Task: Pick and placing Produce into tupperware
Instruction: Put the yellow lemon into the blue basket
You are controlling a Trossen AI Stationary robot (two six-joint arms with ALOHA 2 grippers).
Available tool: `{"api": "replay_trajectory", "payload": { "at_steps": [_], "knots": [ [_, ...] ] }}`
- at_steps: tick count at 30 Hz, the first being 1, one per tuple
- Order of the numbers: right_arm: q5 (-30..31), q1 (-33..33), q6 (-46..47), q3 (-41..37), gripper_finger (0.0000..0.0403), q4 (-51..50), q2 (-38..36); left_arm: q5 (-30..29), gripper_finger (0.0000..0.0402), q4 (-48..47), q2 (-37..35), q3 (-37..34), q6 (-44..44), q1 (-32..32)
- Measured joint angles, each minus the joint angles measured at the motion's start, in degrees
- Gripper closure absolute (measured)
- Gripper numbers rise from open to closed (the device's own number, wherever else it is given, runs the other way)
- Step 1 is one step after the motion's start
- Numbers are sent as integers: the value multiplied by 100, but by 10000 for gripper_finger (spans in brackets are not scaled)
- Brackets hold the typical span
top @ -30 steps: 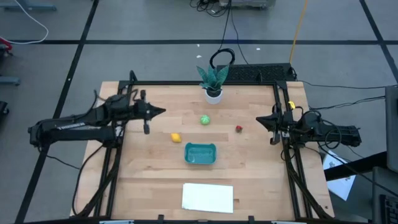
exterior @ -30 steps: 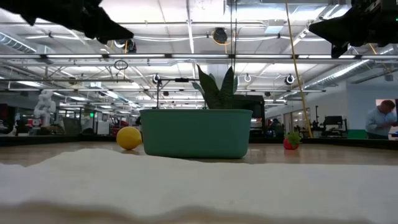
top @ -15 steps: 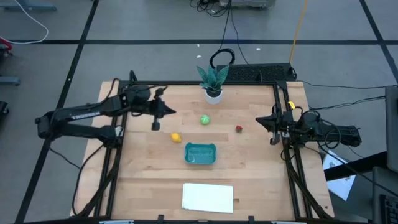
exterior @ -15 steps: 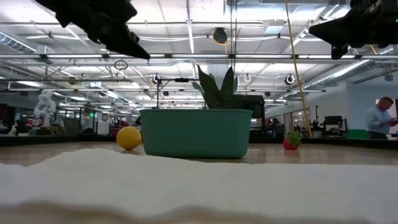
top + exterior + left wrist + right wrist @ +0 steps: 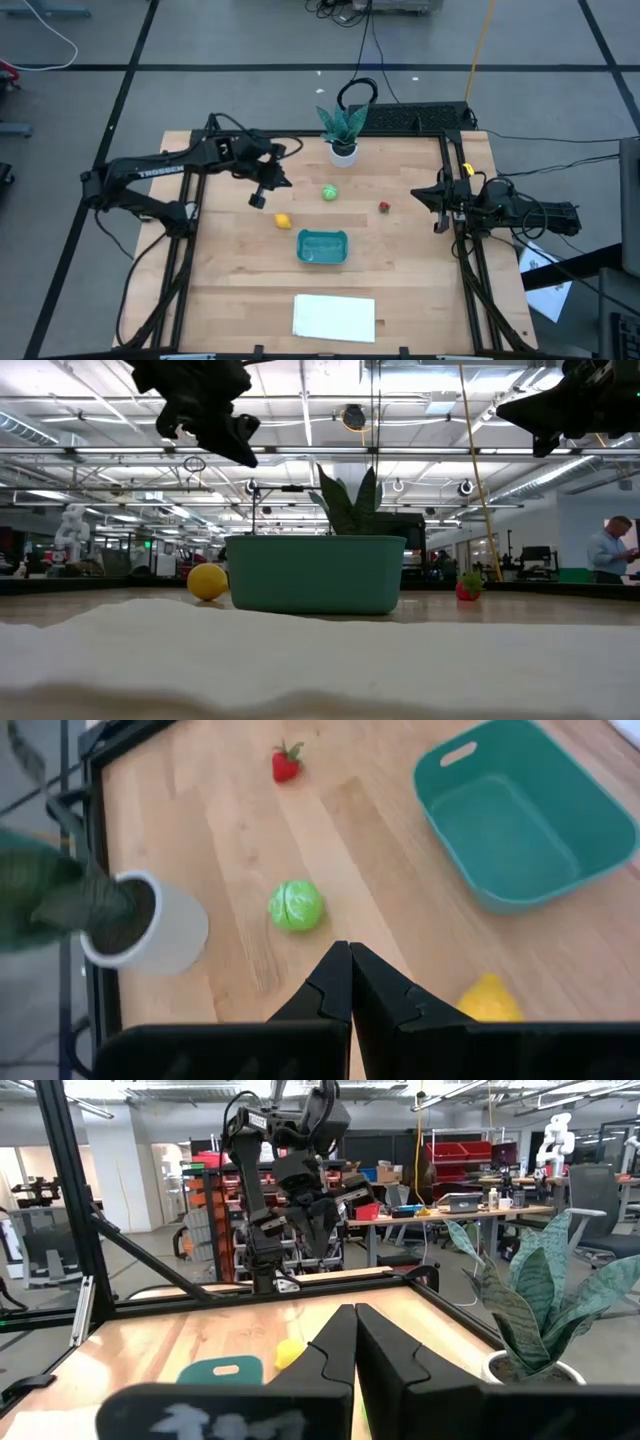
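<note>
Swung inward above the lemon [image 5: 283, 221], which lies just beside the empty tupperware [image 5: 322, 247], the left gripper [image 5: 268, 190] is seen with fingers pressed together, so the piece could be knocked away unless they are parted before descent.

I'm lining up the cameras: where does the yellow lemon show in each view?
High view: lemon, up-left of the teal tub.
Low view: lemon, just left of the tub.
Left wrist view: bottom edge, tub upper right.
Right wrist view: yellow spot beside the tub.
Shared landmark: the tub.
</note>
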Motion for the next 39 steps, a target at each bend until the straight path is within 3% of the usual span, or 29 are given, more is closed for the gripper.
{"api": "replay_trajectory", "payload": {
  "at_steps": [9,18,23,39],
  "knots": [
    [2,-2,48,0,403,2,0,-61,401,-565,725,697,-538,-99],
    [2,-2,107,-1,403,1,0,-848,363,-848,983,749,-252,-516],
    [2,-1,107,-2,403,-26,0,-1071,313,-849,980,751,-2,-772],
    [4,-2,105,-1,403,-39,0,-916,86,-1151,975,725,-350,-1185]
  ]
}}
